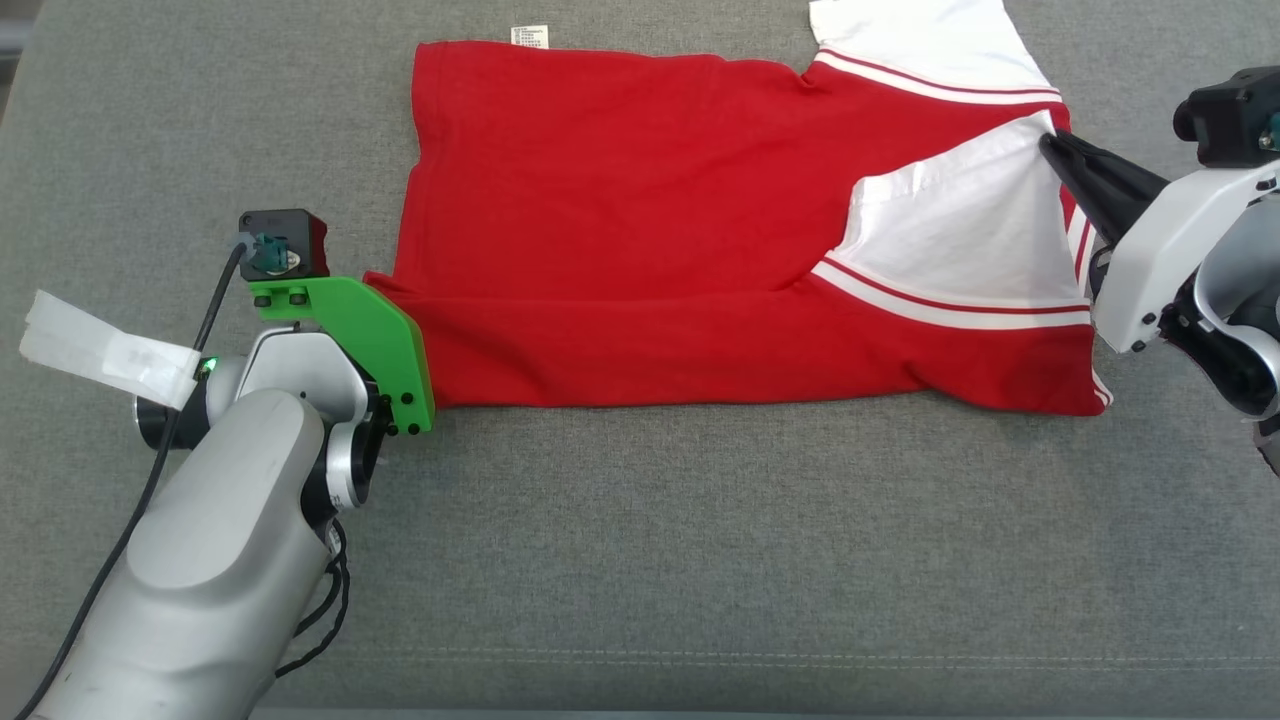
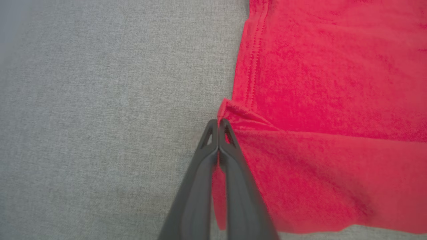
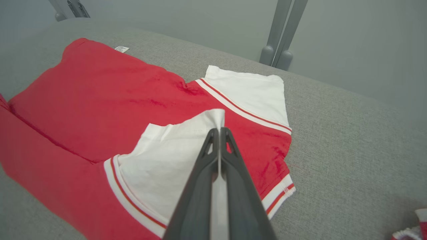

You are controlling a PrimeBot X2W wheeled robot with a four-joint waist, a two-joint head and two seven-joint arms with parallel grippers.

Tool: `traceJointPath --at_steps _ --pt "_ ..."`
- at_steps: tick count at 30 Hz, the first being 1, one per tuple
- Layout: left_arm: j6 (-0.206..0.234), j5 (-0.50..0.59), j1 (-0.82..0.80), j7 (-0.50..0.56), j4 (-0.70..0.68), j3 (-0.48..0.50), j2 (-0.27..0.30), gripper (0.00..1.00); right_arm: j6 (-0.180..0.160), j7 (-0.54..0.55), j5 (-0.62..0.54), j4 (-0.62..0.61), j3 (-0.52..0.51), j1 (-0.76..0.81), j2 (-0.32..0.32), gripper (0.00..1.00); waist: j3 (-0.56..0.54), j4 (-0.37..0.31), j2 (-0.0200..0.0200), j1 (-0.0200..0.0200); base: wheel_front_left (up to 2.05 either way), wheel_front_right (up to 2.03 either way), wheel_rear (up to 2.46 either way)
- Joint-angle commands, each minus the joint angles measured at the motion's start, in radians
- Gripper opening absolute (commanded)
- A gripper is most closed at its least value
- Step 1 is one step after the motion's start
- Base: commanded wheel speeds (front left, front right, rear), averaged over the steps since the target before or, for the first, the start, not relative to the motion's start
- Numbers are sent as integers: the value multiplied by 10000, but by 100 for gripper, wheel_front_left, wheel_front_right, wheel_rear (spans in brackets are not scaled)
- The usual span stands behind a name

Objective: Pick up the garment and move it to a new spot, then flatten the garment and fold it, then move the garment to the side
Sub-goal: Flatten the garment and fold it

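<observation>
Garment (image 1: 640, 200) is a red T-shirt with white sleeves. It lies flat on the grey fabric-covered table (image 1: 700, 550), in the far half of the head view, hem to the robot's left and sleeves to its right.

Near long edge is folded over onto the body, forming a red band along the front. Crease runs from the hem side to the sleeve side.

Near sleeve (image 1: 960, 235) is folded in over the red body, white panel up, striped cuff towards the fold band. Far sleeve (image 1: 920, 45) lies spread flat on the table at the far right.

White care label (image 1: 530, 35) sticks out at the far edge, near the hem corner.

Left gripper (image 2: 218, 124): jaws pinched together on the hem corner where the fold band starts, with red fabric caught between the tips. In the head view the fingers are hidden under the green bracket (image 1: 370, 330) and the black wrist camera (image 1: 285, 243).

Right gripper (image 1: 1050, 143): jaws clamped on the pointed corner of the near sleeve, with white cloth nipped between the fingertips in the right wrist view (image 3: 219, 130). That corner is pulled taut towards the shoulder.

Two grey posts (image 3: 283, 33) stand behind the table's far edge. A scrap of red-and-white fabric (image 3: 410, 226) sits at the bottom right corner of the right wrist view; can't tell what it is.
</observation>
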Motion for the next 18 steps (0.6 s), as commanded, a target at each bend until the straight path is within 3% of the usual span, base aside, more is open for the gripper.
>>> traceJointPath --at_steps 1,7,8,9,10,18 --pt "22 -34 103 -45 54 19 27 0 -2 -110 -44 88 -67 -91 -102 0 -9 -4 0 0 0 0 0" --pt "-88 -95 71 -112 139 -45 -96 2 -2 -256 -166 291 -25 -70 61 0 -15 -7 0 0 0 0 0" --pt "-118 -42 -3 -235 145 -48 -121 66 -2 -275 -102 363 -14 -107 126 0 -12 -15 0 0 0 0 0" --pt "-143 -23 -64 -370 184 -23 -153 100 -2 -294 -65 435 16 -149 185 0 -6 -21 0 0 0 0 0" --pt "-170 4 -105 -474 235 -15 -176 100 -3 -310 -70 539 18 -186 242 100 -4 -26 0 0 0 0 0" --pt "-492 460 -338 -1859 472 -53 -56 100 -3 -1041 -318 1364 -593 -291 932 100 -173 -23 0 0 0 0 0"
